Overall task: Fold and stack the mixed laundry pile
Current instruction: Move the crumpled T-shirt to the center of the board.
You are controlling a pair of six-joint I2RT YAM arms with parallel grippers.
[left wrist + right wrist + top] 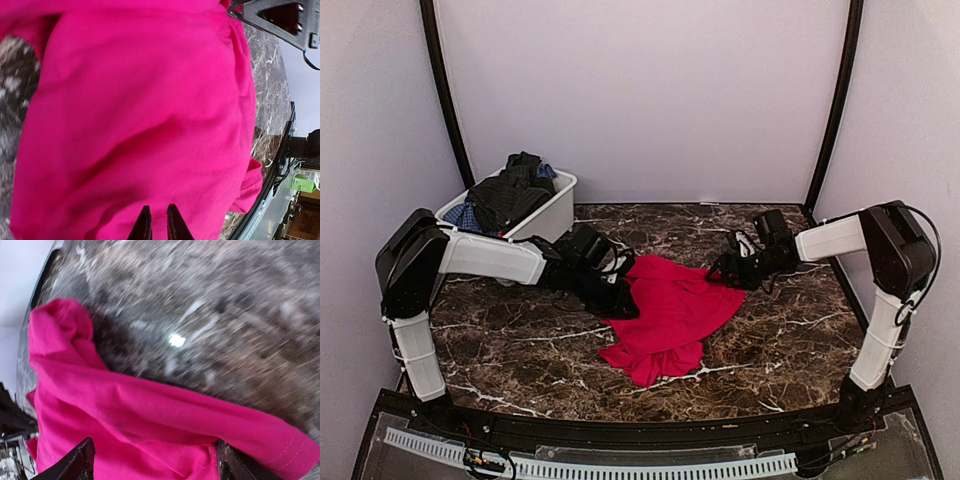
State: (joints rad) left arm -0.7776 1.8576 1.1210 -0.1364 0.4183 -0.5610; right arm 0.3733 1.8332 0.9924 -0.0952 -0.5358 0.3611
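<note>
Red cloth (670, 310) lies mid-frame on the table (520, 350); left claw (159, 222) hovers over it, nearly closed; right claw (155, 452) gapes wide astride its edge.

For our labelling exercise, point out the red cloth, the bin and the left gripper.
red cloth (670, 312): top view, middle of the fabric.
bin (550, 215): top view, its white front wall.
left gripper (159, 222): left wrist view, midway between fingertips.
</note>
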